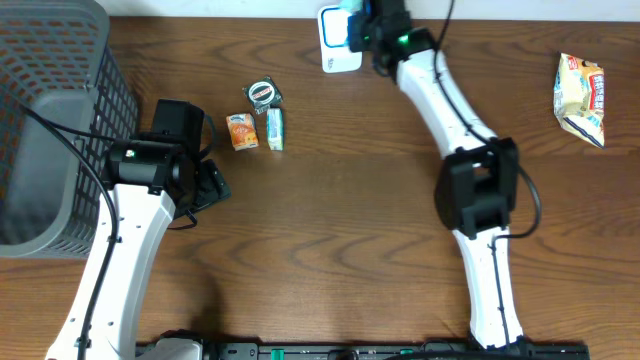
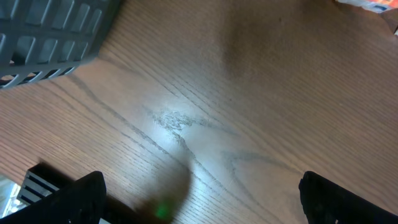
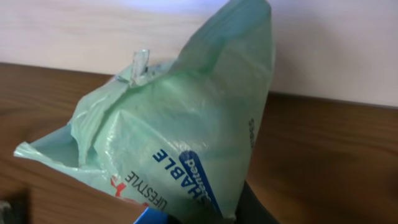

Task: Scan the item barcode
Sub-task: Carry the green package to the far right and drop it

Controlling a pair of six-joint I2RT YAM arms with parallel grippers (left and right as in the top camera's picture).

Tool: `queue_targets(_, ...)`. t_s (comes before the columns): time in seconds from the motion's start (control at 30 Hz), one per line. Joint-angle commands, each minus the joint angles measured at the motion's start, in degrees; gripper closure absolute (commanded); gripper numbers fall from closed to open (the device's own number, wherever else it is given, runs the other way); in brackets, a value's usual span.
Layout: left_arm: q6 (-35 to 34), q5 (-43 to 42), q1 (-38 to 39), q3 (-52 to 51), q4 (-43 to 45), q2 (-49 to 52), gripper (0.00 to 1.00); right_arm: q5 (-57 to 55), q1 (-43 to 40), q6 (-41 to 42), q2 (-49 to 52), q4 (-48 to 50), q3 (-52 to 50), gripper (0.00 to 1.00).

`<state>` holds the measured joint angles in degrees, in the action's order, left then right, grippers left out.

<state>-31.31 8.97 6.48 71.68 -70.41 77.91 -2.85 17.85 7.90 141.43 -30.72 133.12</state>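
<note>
Crumpled green packet (image 3: 180, 124) against wooden table (image 3: 323, 155)

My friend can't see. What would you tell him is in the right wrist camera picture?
A crinkled pale green plastic packet with blue lettering fills most of the picture, gripped from below by the right pincer. Behind it are a brown wooden table and a pale wall.

Brown wood-grain table (image 1: 330, 230) (glossy sheen)
</note>
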Motion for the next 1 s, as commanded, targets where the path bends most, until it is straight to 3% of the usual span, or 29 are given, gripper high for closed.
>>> queue_targets(0.0,-0.31,0.55,-0.20,-0.22,-0.20,0.07,0.03,-5.25,-5.11,-3.04,-7.98,-6.14,1.44,0.99)
queue_targets(0.13,-0.31,0.55,-0.20,-0.22,-0.20,0.07,0.02,-12.41,-9.29,-7.21,-8.79,-17.57,1.44,0.99)
queue_targets(0.33,-0.31,0.55,-0.20,-0.22,-0.20,0.07,0.02,-13.60,-15.96,-14.01,-8.11,-30.18,1.31,0.99)
queue_targets(0.67,-0.31,0.55,-0.20,-0.22,-0.20,0.07,0.03,-16.33,-25.81,-13.94,-8.00,-38.01,-2.80,0.99)
queue_targets(0.73,-0.31,0.57,-0.20,-0.22,-0.20,0.07,0.03,-16.31,-27.89,-13.70,-8.00,-39.23,-3.65,0.72)
queue_targets(0.8,-0.31,0.55,-0.20,-0.22,-0.20,0.07,0.02,-16.28,-28.87,-12.44,-8.00,-39.87,-4.11,0.52)
queue_targets(0.87,-0.31,0.55,-0.20,-0.22,-0.20,0.07,0.02,-15.72,-29.46,-10.58,-8.00,-40.54,-4.26,0.40)
queue_targets(0.97,-0.31,0.55,-0.20,-0.22,-0.20,0.07,0.02,-11.47,-29.44,-10.10,-8.00,-40.79,-4.26,0.11)
